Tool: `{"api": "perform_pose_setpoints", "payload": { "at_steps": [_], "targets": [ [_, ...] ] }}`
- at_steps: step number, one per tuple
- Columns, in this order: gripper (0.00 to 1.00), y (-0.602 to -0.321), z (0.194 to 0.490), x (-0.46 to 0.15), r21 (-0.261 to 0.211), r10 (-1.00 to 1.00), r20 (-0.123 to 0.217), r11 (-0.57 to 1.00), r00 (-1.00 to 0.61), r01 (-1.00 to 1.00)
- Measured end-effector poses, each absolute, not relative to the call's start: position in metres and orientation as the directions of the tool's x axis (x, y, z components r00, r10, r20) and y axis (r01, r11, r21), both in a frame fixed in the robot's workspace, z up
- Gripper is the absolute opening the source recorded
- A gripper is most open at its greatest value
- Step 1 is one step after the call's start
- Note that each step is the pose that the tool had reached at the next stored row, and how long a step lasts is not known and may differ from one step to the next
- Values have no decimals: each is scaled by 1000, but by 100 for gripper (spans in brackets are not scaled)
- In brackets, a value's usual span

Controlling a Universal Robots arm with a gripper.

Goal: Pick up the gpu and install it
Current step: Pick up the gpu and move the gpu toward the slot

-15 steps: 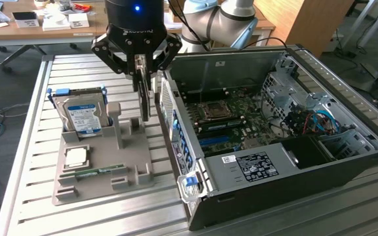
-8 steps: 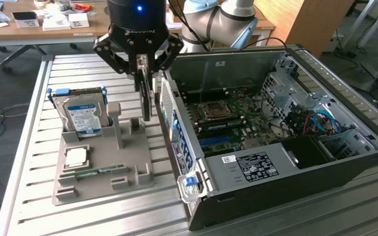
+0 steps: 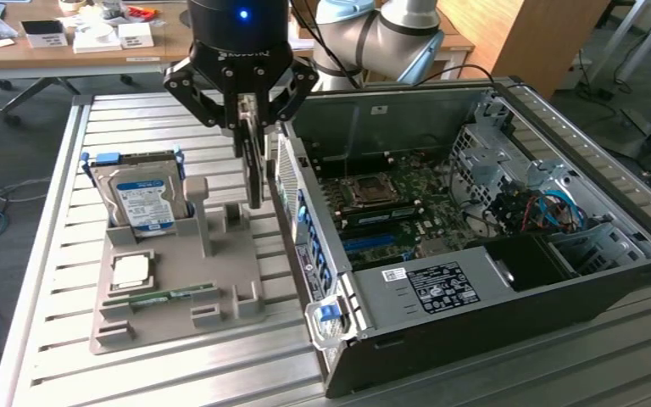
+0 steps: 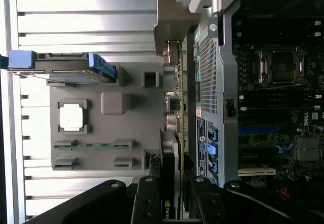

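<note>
The gripper (image 3: 248, 114), clenched on the gpu (image 3: 255, 165), holds the card edge-on at the grey tray (image 3: 167, 318), just beside the open computer case (image 3: 597, 284); pick-up appears in hand, installation demands careful slot alignment

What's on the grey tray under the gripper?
A hard drive standing upright, a CPU lying flat and a RAM stick standing on edge. The gpu held in the gripper covers part of the tray.

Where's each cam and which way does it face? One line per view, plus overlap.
Exterior view: raised, off the arm, looking down on the slatted metal table; black gripper and grey arm show.
Wrist view: on the wrist, looking past black finger links onto the grey plastic parts tray.
Shared: gripped thin dark gpu card, open black computer case, silver hard drive.
</note>
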State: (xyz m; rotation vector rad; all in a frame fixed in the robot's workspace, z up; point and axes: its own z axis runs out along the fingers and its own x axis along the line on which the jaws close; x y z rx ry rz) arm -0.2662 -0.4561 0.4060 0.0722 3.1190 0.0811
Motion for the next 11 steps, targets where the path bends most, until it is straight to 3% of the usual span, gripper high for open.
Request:
{"api": "perform_pose_setpoints", "payload": {
  "at_steps": [11],
  "targets": [
    [27,-456,406,-261,53,47,-20,998,-999,46]
  ]
}}
